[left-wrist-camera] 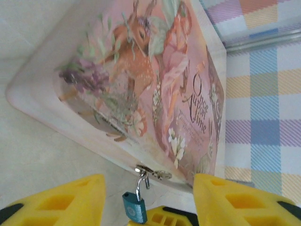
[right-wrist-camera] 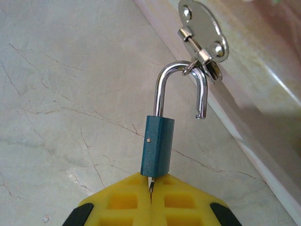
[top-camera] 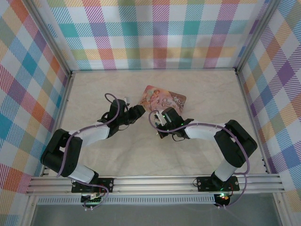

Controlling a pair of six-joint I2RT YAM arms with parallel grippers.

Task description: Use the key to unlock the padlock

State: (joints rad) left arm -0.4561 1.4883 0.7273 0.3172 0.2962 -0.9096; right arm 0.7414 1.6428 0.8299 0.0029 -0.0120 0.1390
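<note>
Right wrist: right gripper [right-wrist-camera: 151, 200] clenched on key [right-wrist-camera: 151, 183] in padlock [right-wrist-camera: 157, 146], shackle [right-wrist-camera: 162, 89] open but hooked in hasp [right-wrist-camera: 204, 33]; left gripper [left-wrist-camera: 148, 190] released. Pulling could drag tin [left-wrist-camera: 141, 70] or lose key.

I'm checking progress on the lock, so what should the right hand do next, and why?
Probably tilt the padlock to slide its shackle off the hasp. The shackle's free end already hangs clear of the blue body, so it looks unlocked, and the right hand is shut on the key beneath.
</note>
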